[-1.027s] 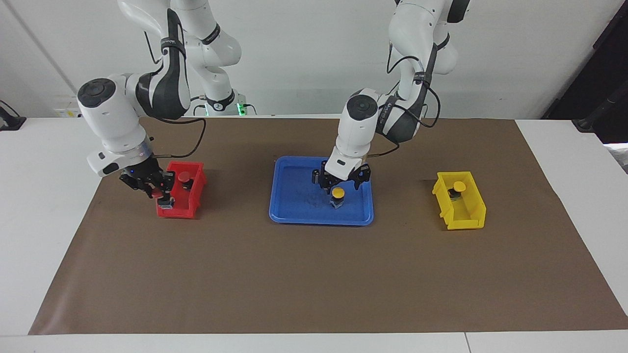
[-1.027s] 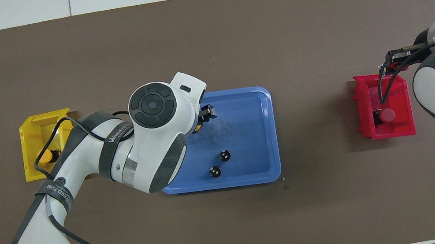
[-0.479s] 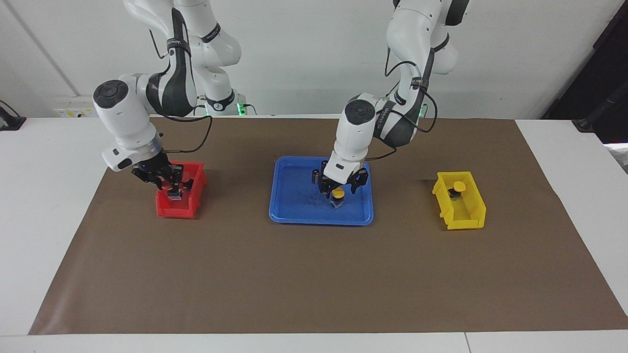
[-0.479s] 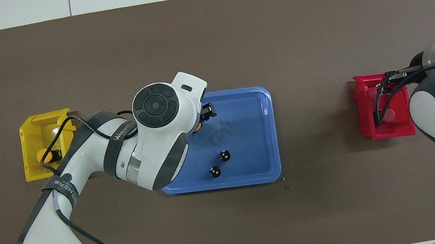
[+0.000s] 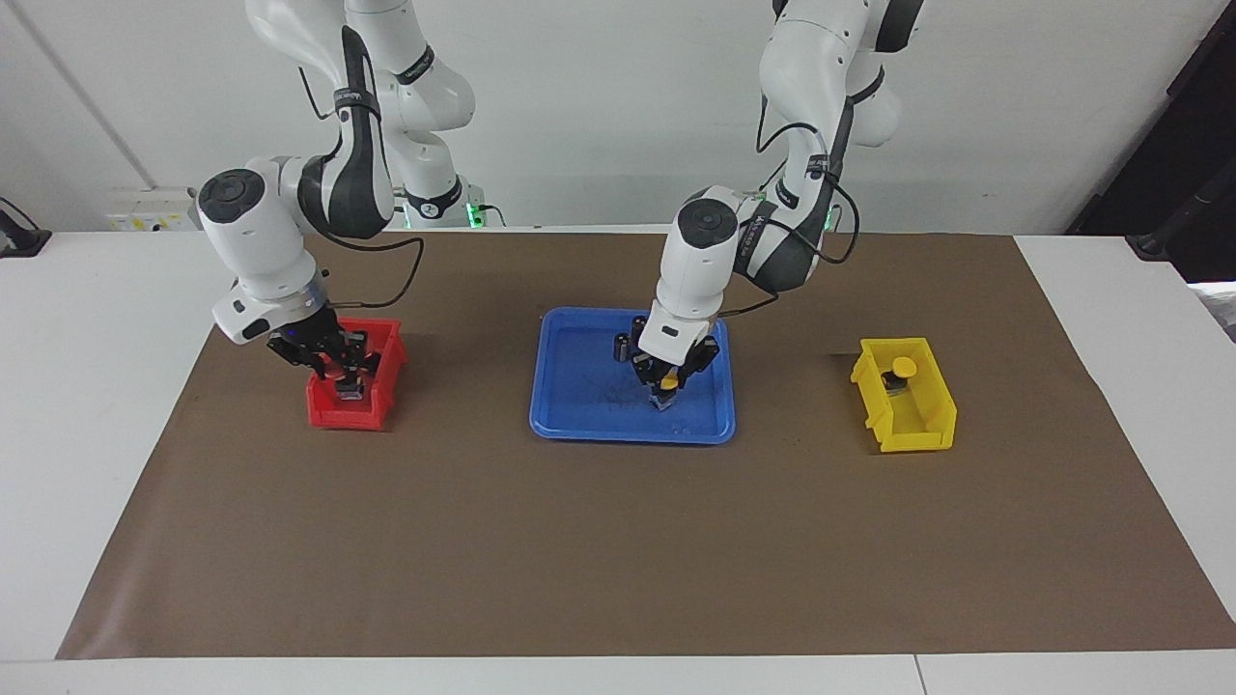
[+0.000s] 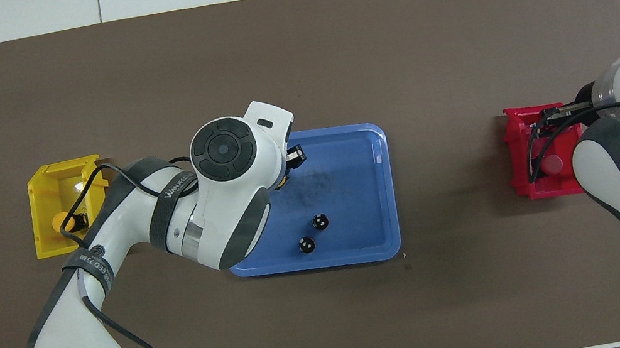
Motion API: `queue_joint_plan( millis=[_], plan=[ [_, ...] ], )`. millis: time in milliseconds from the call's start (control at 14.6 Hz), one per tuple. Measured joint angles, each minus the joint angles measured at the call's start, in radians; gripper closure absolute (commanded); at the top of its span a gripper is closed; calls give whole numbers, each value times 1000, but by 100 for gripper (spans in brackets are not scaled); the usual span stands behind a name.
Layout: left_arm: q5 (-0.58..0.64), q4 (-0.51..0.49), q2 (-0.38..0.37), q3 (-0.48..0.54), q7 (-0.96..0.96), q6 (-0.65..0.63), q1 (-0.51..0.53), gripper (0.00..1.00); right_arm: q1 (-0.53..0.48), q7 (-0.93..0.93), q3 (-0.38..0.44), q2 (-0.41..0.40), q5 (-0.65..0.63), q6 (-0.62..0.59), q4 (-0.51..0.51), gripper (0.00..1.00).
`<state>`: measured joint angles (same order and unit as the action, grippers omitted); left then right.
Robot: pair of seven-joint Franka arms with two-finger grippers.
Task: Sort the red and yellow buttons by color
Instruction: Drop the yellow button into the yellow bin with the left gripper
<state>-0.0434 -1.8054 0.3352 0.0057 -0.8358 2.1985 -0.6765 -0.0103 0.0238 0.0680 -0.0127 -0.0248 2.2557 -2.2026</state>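
In the blue tray (image 5: 579,425) stands a yellow button (image 5: 666,384), and my left gripper (image 5: 665,381) has come straight down and shut on it. The arm's wrist hides most of that button in the overhead view. My right gripper (image 5: 348,372) hangs low in the red bin (image 5: 333,417), shut on a red button (image 5: 350,387) whose small base shows below the fingers. Another red button (image 6: 552,164) lies in that bin (image 6: 517,163). One yellow button (image 5: 903,368) rests in the yellow bin (image 5: 912,430) at the left arm's end.
Two small dark capless cylinders (image 6: 320,221) (image 6: 306,245) stand in the blue tray (image 6: 355,178), nearer to the robots than the gripped button. A brown mat (image 5: 618,541) covers the table under the tray and both bins.
My left gripper dropped onto the yellow button in the tray and closed on it. My right gripper carried its red button from the bin's outer edge in over the red bin.
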Motion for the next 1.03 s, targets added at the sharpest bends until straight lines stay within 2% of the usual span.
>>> queue_joint_plan(
  millis=[137, 274, 479, 821, 1027],
  plan=[
    [0, 68, -12, 3, -1, -117, 0, 99, 0, 0, 0, -1, 0, 26, -16, 88],
    [0, 117, -59, 23, 5, -230, 9, 99, 0, 0, 0, -4, 0, 47, -30, 87],
    [1, 129, -150, 49, 171, -356, 143, 99, 0, 0, -1, -11, 0, 64, -38, 66],
    [4, 137, -173, 61, 544, -369, 419, 99, 0, 0, -1, -11, 0, 70, -47, 61],
    [40, 139, -172, 61, 685, -363, 487, 99, 0, 0, -1, -11, 0, 70, -47, 45]
  ],
)
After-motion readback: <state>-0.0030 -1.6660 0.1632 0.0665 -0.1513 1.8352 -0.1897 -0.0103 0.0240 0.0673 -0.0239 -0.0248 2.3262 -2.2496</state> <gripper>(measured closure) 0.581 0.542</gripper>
